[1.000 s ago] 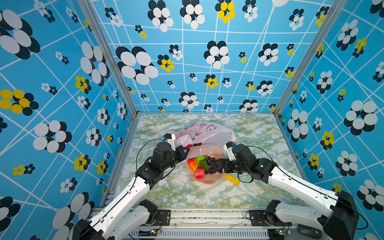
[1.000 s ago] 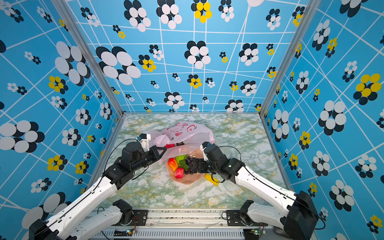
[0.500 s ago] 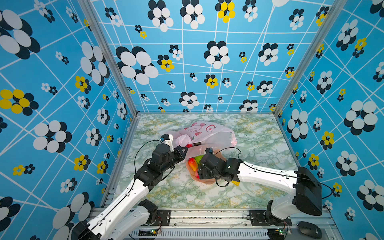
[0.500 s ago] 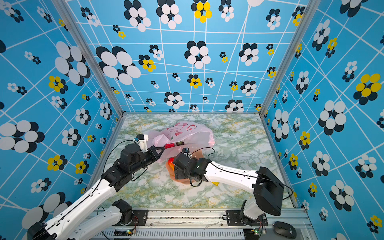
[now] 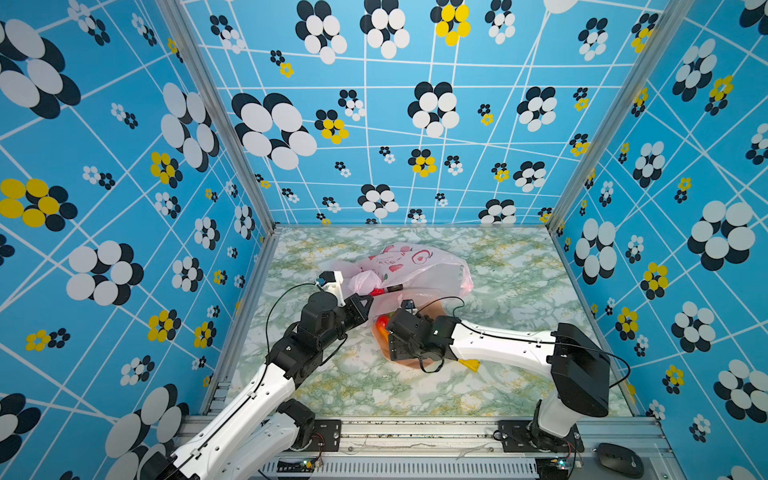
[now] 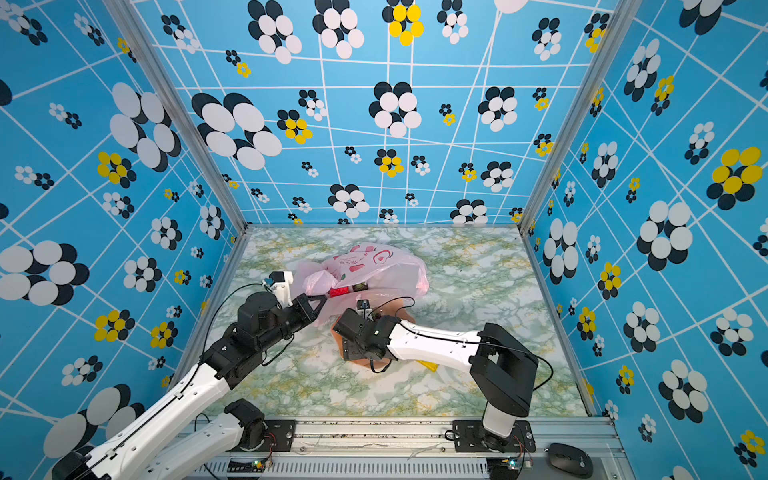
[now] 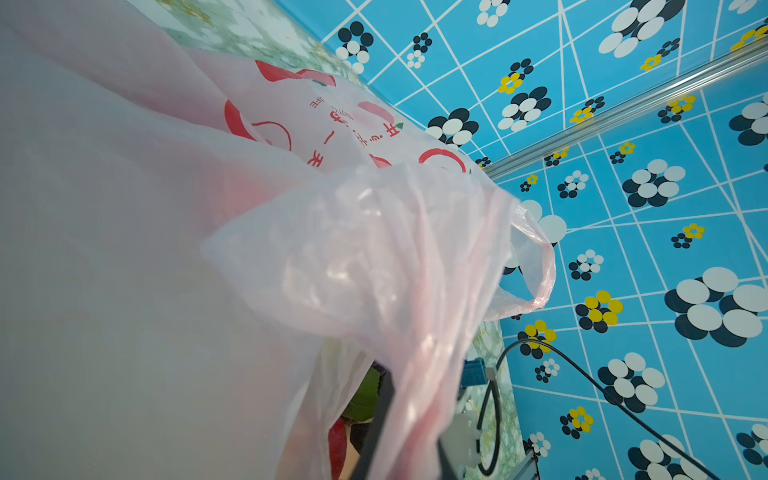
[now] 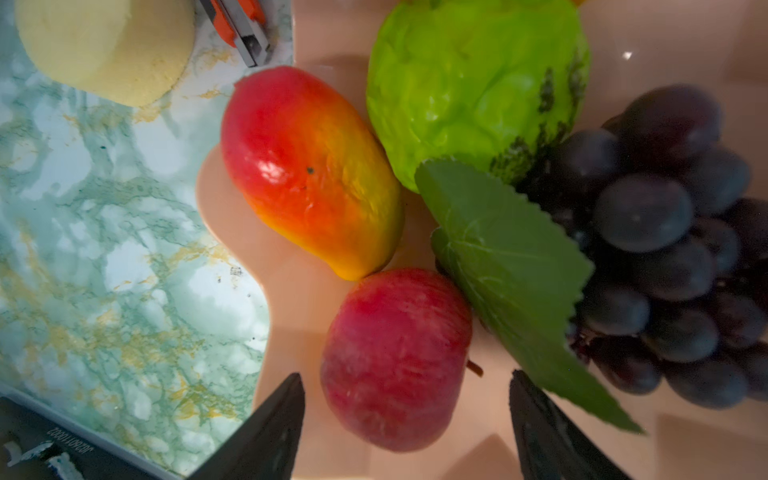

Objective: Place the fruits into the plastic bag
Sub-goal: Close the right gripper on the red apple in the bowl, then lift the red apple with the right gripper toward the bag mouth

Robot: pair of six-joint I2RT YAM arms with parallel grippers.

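The pale-pink plastic bag [image 5: 415, 270] [image 6: 374, 266] lies crumpled at mid-table. My left gripper [image 5: 368, 299] [image 6: 320, 301] is shut on a bunched fold of the bag [image 7: 374, 249] at its near edge, lifting it. The right wrist hangs over a salmon-pink plate [image 8: 291, 299] and hides most of the fruits in both top views. My right gripper [image 8: 406, 379] is open, its fingers either side of a red apple [image 8: 395, 357] without touching it. Beside the apple lie a red-yellow mango [image 8: 307, 166], a green fruit [image 8: 473, 83] and dark grapes [image 8: 665, 232] with a leaf [image 8: 507, 266].
A pale yellow lump [image 8: 108, 45] and an orange-and-grey tool [image 8: 241, 25] lie on the marble just off the plate. A flat yellow block [image 5: 469, 365] [image 6: 430, 366] sits under the right forearm. Red and dark shapes [image 5: 384, 290] show through the bag. Blue flowered walls close three sides.
The right arm has swung left from the plate's right side to above it, and its jaws have narrowed a little. The left gripper still holds the bag in place.
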